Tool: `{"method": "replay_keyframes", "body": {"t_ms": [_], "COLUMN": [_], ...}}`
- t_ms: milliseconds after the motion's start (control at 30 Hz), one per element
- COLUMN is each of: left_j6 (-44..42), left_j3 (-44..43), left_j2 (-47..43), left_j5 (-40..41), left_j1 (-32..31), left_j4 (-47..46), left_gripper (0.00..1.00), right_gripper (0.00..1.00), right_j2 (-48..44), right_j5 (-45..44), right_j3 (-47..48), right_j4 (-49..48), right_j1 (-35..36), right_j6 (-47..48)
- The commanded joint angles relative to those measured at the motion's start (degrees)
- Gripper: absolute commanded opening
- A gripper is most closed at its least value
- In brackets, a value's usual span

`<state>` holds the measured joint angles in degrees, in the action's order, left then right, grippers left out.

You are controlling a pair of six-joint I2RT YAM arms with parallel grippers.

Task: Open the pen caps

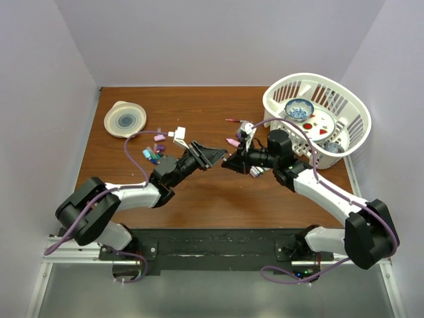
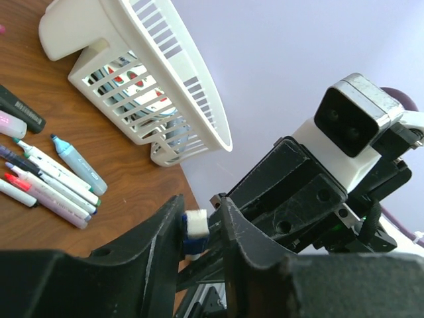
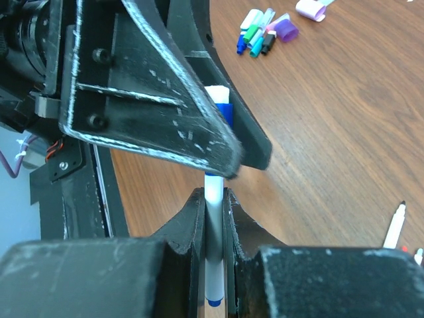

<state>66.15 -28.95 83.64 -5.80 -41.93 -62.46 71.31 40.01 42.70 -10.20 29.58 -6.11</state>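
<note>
While bowl (image 1: 299, 108) and plate (image 1: 317, 119) are held in the basket (image 1: 277, 106), pen (image 3: 213, 265) is clamped by right claw (image 3: 212, 196), left claw closing on blue cap (image 3: 225, 112), red bits (image 1: 323, 132) on plate left unidentified.

A slim white-barrelled pen (image 3: 213, 278) with a blue end is held off the desk, to the left of the white basket (image 1: 315, 77). The right end effector (image 3: 213, 199) clamps its barrel. The blue cap (image 3: 224, 111), white at its tip, sits on the pen's far end, with the left end effector (image 2: 199, 213) closing on it. At the basket's foot a row of pens (image 2: 50, 175) lies flat, some with bare tips. Farther left of the basket, loose caps (image 3: 262, 33) in blue, green, teal, black and purple lie clustered.
</note>
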Motion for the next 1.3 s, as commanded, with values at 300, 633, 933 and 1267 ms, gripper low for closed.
{"method": "replay_keyframes", "body": {"t_ms": [300,633,933,1267], "left_j6": [-8.15,-6.3,-5.94,-5.51], "left_j3": [-1.2,5.64,10.31,11.81], "left_j2": [-6.46,-21.13,-20.36,-10.51], "left_j5": [9.14,10.11,2.38,3.34], "left_j1": [9.57,30.84,39.29,41.49], "left_j4": [-0.39,14.9,27.36,36.0], "left_gripper": [0.0,0.0,0.0,0.12], "right_gripper": [0.0,0.0,0.0,0.0], "right_j2": [3.92,9.2,8.94,9.37], "right_j5": [0.07,-2.57,-5.56,0.77], "right_j3": [-1.39,0.46,3.35,7.58], "right_j4": [-1.4,1.58,7.46,18.99], "right_j1": [3.81,5.13,4.7,0.74], "right_j6": [-1.54,0.83,10.19,21.58]}}
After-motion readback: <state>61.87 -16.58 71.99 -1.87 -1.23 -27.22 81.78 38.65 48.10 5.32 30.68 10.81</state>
